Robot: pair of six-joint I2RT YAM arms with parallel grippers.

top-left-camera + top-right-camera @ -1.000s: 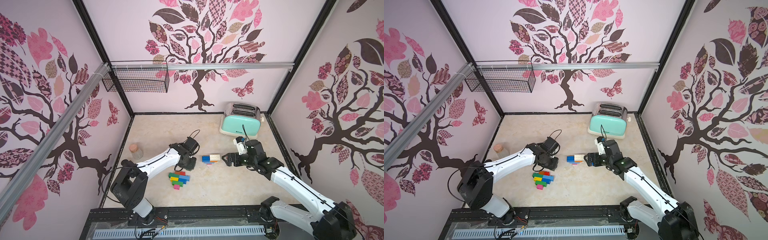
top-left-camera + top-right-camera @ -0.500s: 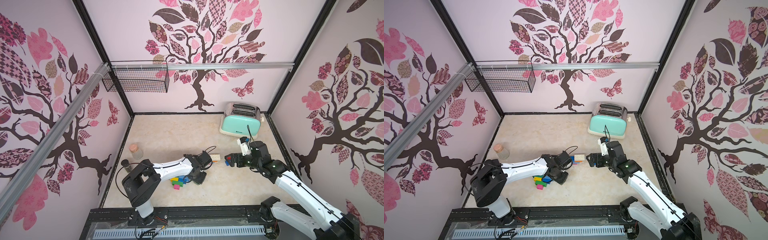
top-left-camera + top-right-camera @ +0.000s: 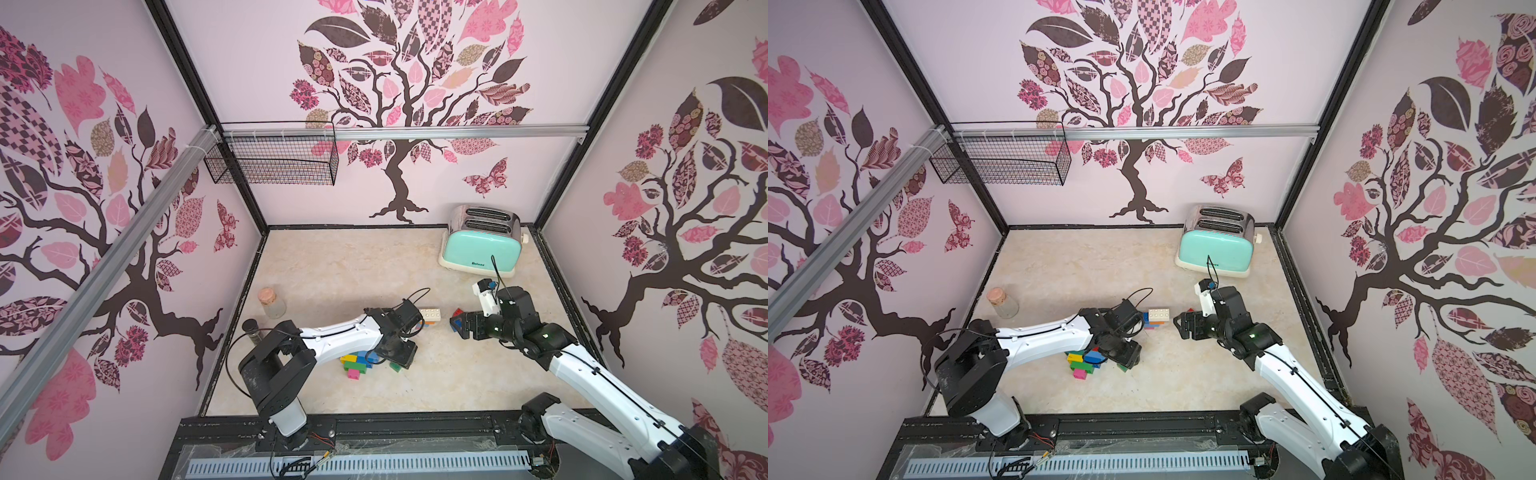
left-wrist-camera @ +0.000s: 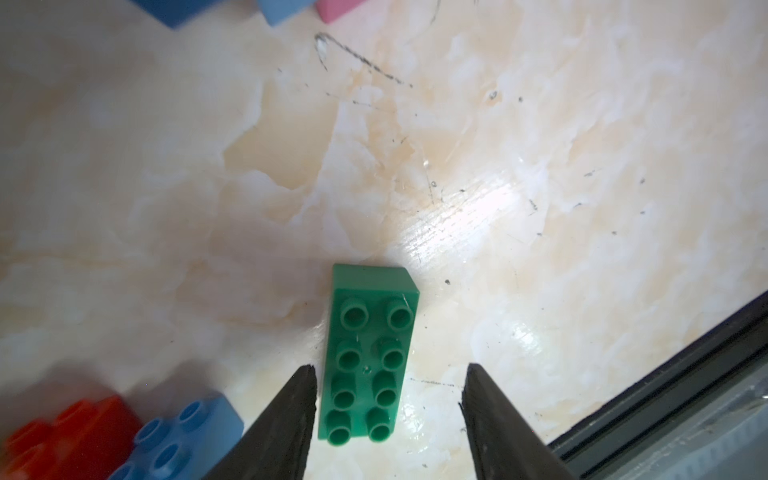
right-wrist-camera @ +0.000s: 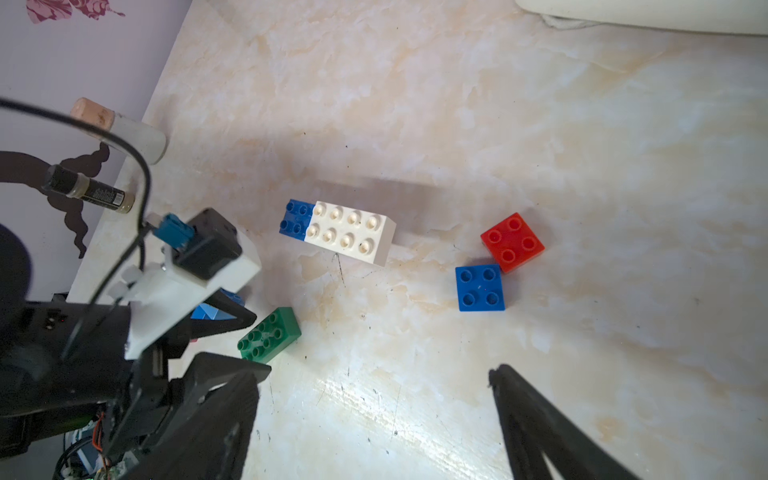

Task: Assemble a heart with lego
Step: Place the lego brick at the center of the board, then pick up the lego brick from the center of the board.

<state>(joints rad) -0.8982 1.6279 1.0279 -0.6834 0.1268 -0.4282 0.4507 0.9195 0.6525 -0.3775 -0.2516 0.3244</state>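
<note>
**A:** Where's the lego sitting?

**B:** All on the marbled worktop (image 3: 332, 270). A cluster of bricks (image 3: 356, 362) in green, yellow, blue and pink lies partly hidden under the left arm. A green eight-stud brick (image 4: 370, 361) lies flat near it, studs up.

**A:** Is that green one gripped?

**B:** No. The left fingers (image 3: 405, 357) straddle one end of it, parted wider than the brick. One tip sits just beside its side. The other stands clear, with bare worktop in between.

**A:** And the other arm?

**B:** The right fingers (image 3: 459, 330) are spread wide with nothing between them. Ahead of them, a red square brick (image 5: 512, 242) and a blue square brick (image 5: 480, 287) lie corner to corner. Farther on, a white eight-stud brick (image 5: 351, 232) sits on an orange brick, with a dark blue one beside it.

**A:** Anything else around?

**B:** A mint toaster (image 3: 480, 249) near the back wall and a corked jar (image 3: 272, 303) by the left wall, both well apart from the bricks.
</note>
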